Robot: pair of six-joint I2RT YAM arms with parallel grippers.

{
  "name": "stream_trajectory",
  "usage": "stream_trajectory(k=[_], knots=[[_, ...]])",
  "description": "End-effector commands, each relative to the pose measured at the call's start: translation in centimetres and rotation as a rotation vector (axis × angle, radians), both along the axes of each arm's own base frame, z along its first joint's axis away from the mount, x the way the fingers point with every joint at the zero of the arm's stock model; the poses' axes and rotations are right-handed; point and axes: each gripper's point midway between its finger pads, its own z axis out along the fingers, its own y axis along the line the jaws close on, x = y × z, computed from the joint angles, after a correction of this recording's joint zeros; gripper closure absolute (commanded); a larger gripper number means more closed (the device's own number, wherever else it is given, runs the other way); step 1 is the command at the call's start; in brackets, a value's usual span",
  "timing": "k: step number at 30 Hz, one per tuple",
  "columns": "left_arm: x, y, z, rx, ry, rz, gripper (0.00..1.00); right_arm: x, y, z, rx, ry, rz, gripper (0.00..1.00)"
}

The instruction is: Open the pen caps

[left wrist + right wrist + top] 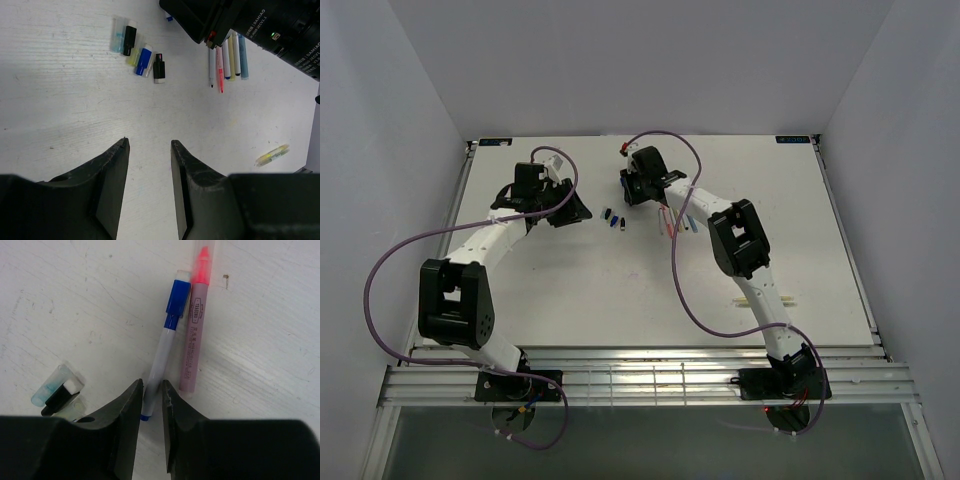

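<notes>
jaws of the left gripper [148, 145] stand released, nothing between them, hanging over bare worktop [60, 110]. just right of it lies a small huddle of loose caps [142, 55], black, blue and clear, already off their pens.

right of those, the right gripper [152, 387] is down at the worktop, its jaws set narrowly on either side of the tail of a white pen [162, 355]. whether they pinch it yet i cannot tell. that pen wears its blue cap [179, 297] at the far end, pointing away. a pink highlighter [192, 350] lies alongside, touching or nearly so. further right a pale yellow pen [272, 155] lies alone, well apart.

the worry is the hold: it sits at the very tail, so the pen may swivel or slip out once the cap is tugged. the lift may drag the highlighter along, being so close. the blue cap is short, so the left jaws could catch the barrel too and pull nothing free. a low swing across could scatter the loose caps.
</notes>
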Motion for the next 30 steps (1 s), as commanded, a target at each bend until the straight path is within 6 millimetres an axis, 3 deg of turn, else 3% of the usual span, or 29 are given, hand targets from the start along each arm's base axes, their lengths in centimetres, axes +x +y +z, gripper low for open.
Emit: stream_trajectory(k=[1, 6, 13, 22, 26, 28, 29, 30], knots=[[-0.1, 0.1, 1.8, -0.015, -0.064, -0.012, 0.50, -1.0, -0.3, -3.2, -0.065, 0.051, 0.016, 0.73], [-0.1, 0.3, 2.0, -0.016, -0.066, -0.004, 0.50, -0.9, 0.7, -2.6, -0.042, 0.043, 0.048, 0.91], [0.2, 1.1, 2.5, -0.035, -0.059, 0.061, 0.48, -0.5, 2.6, 0.4, 0.056, 0.003, 0.091, 0.92], [0.0, 1.1, 3.9, -0.103, -0.048, 0.091, 0.46, -0.3, 4.1, 10.9, 0.228, -0.131, 0.113, 0.92], [-0.7, 0.9, 5.2, -0.134, -0.073, 0.095, 0.46, -2.8, 3.0, 14.1, 0.260, -0.123, 0.120, 0.92], [-1.0, 0.7, 5.7, -0.159, -0.072, 0.095, 0.46, -4.5, 2.5, 14.2, 0.263, -0.091, 0.117, 0.92], [-1.2, 0.5, 5.9, -0.170, -0.073, 0.091, 0.46, -5.7, 2.4, 16.3, 0.293, -0.108, 0.131, 0.92], [-1.3, 0.4, 6.0, -0.183, -0.073, 0.091, 0.45, -7.7, 2.2, 14.1, 0.275, -0.051, 0.142, 0.92]])
